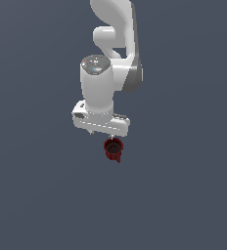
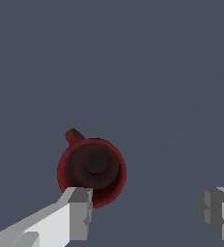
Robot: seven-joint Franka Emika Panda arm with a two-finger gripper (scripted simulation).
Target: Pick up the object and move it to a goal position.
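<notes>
1. My gripper (image 2: pixel 145 212) is spread wide and holds nothing.
2. The object (image 2: pixel 91 171), a small dark red cup, stands upright on the grey floor (image 1: pixel 32 195), just below the gripper (image 1: pixel 102 133) in the exterior view.
3. In the wrist view one finger (image 2: pixel 77 212) overlaps the cup's rim; the other is well apart.
4. I judge I should centre the cup between the fingers before descending, keeping its tab (image 2: pixel 74 136) clear.

Plain, even slate-grey backdrop (image 1: pixel 32 195) throughout

A small dark red cup (image 1: pixel 113 149) stands upright, its dark hollow facing up, a short handle tab at eleven o'clock in the wrist view.
</notes>
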